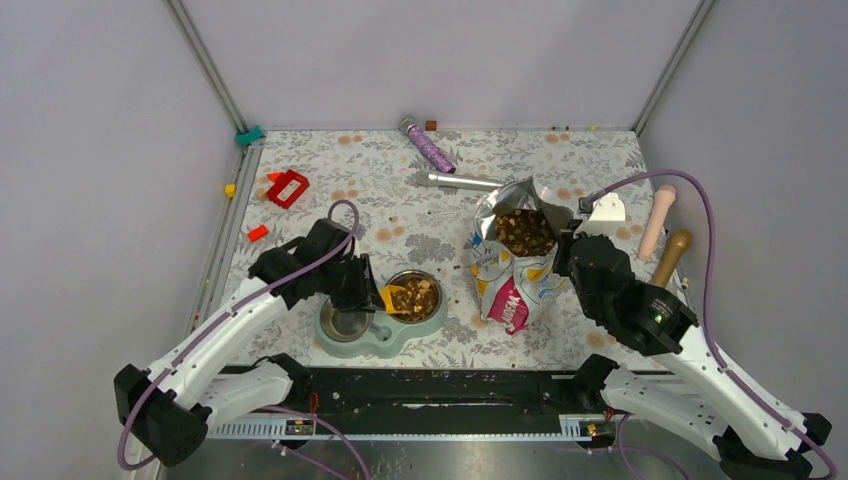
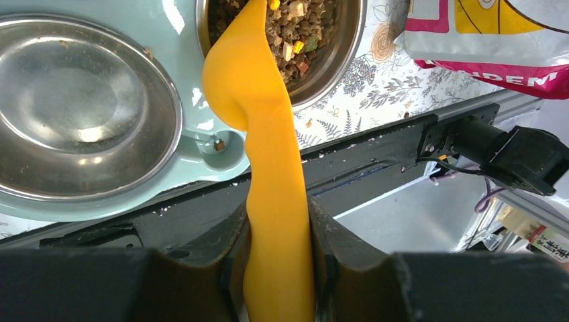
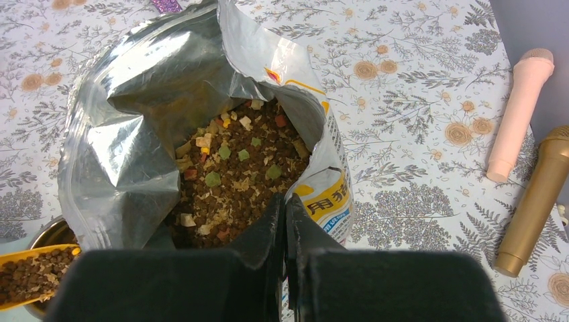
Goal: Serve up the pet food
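The pet food (image 3: 235,181) fills the open foil bag (image 3: 134,134), which lies at the table's centre right (image 1: 515,260). My right gripper (image 3: 285,208) is shut on the bag's right rim and holds the mouth open. My left gripper (image 2: 278,221) is shut on the handle of the orange scoop (image 2: 255,87). The scoop's head is over the right steel bowl (image 2: 335,60) of the pale green feeder (image 2: 181,27). Kibble (image 2: 302,33) lies in that bowl and in the scoop (image 3: 27,278). The left bowl (image 2: 74,107) holds no kibble.
A pink microphone (image 3: 520,114) and a gold one (image 3: 537,201) lie right of the bag. A purple microphone (image 1: 428,145), a silver tube (image 1: 465,182) and red pieces (image 1: 288,187) lie at the back. A few stray kibble bits (image 1: 462,268) lie between feeder and bag.
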Controlling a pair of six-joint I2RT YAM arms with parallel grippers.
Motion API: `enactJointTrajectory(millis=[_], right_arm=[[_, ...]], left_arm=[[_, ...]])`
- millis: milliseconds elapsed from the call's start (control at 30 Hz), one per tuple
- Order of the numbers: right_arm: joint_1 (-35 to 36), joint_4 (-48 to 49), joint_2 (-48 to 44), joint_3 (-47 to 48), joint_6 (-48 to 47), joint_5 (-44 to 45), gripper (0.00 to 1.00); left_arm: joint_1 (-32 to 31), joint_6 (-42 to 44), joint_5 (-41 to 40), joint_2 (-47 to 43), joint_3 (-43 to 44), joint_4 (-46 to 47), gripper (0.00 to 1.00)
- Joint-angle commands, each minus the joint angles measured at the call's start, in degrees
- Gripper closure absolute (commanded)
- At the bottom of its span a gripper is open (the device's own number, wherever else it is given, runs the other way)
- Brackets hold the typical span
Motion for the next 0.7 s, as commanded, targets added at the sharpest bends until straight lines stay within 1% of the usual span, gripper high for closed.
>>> enactJointTrajectory(millis=[0, 133, 433, 667], right_arm=[[-0.08, 2.81, -0.83, 0.99, 0.19, 0.63, 1.0], [-0.11, 2.71, -0.94, 0.98, -0.02, 0.59, 1.0], [-0.09, 2.76, 0.3, 1.03, -0.53, 1.29, 1.0], [-0.09, 2.8, -0.25, 0.98, -0.42, 1.2, 1.0]], left_arm=[[-1.51, 1.48, -3.38, 1.65, 4.8, 0.66, 1.0], [-2.35, 2.88, -6.44, 3.37, 8.42, -3.2, 1.0], [-2.93, 4.85, -7.65, 4.4, 12.22, -7.6, 1.0], [-3.47, 5.8, -2.78, 5.73, 11.98, -5.7, 1.0]])
